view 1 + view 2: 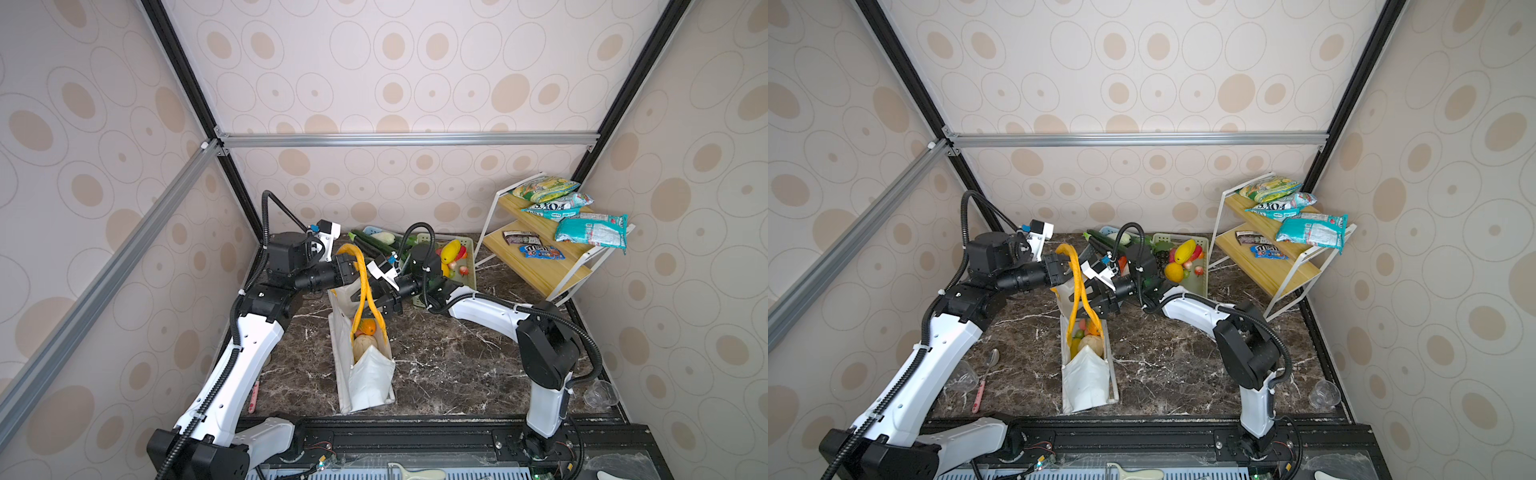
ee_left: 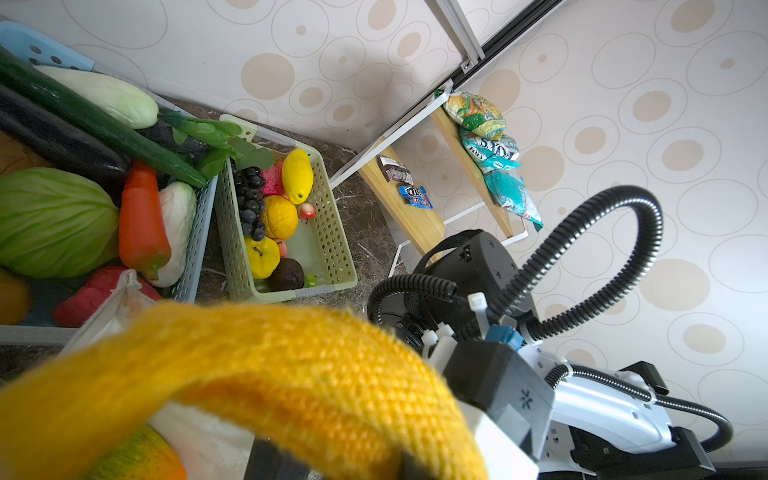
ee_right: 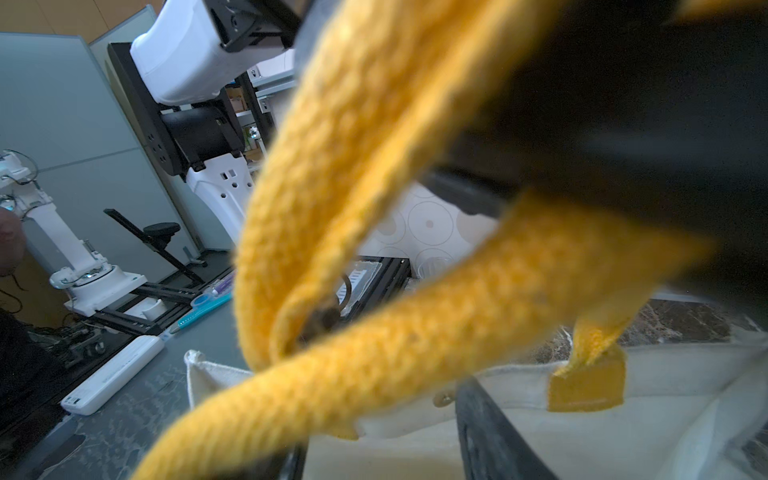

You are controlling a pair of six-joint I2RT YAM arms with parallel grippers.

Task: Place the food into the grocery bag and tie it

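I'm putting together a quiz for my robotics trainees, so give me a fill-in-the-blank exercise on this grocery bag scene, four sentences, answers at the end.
1. The left gripper is shut on the grocery bag's yellow ____.
2. The snack packets lie on a two-tier wooden ____.
3. The basket holding the dark grapes is coloured ____.
4. A round fruit showing inside the bag is coloured ____.
Missing words: handle; shelf; green; orange.

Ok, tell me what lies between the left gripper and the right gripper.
Between the left gripper and the right gripper rise the yellow handles of the grocery bag; both top views show it.
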